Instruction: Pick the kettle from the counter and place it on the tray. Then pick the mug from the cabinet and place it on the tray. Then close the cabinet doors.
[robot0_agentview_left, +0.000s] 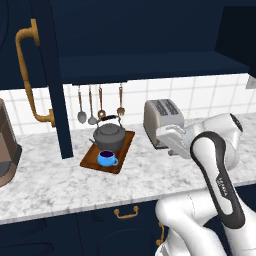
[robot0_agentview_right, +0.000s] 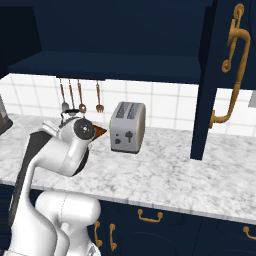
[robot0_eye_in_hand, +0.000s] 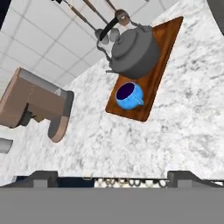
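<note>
Two items, kettle (robot0_agentview_left: 109, 136) & mug (robot0_agentview_left: 106, 158), on tray (robot0_agentview_left: 126, 146); toaster (robot0_agentview_left: 163, 121) nearby; end effector (robot0_eye_in_hand: 112, 176) released.

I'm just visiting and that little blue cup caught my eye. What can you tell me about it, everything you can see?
The mug is small, round and bright blue, glossy like glazed ceramic, with a dark, empty-looking inside and a small side handle. It stands upright on the near end of the reddish-brown wooden tray, just in front of the dark grey kettle; whether they touch I cannot tell. From the hand camera it shows again, much smaller than the kettle. Nothing grips it.
</note>
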